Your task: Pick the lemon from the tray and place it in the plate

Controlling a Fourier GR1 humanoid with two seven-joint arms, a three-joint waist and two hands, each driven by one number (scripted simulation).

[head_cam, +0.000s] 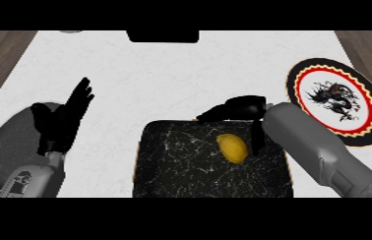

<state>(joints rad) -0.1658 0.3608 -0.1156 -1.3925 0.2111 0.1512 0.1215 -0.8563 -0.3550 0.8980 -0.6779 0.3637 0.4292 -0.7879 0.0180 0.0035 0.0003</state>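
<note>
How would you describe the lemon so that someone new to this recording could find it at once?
Start at the black marbled tray at the counter's near edge, in the middle of the view. The lemon lies on its right half, just below the right robot hand that hangs over the tray's far edge. It is the only yellow thing in view, a small oval, unlike the round dragon-patterned plate farther right.

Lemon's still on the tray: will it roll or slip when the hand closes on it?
The lemon is oval and smooth-looking, so it may roll sideways if nudged. It lies free on the flat dark tray, with nothing visible bracing it. It looks rigid, so the right hand probably won't deform it.
</note>
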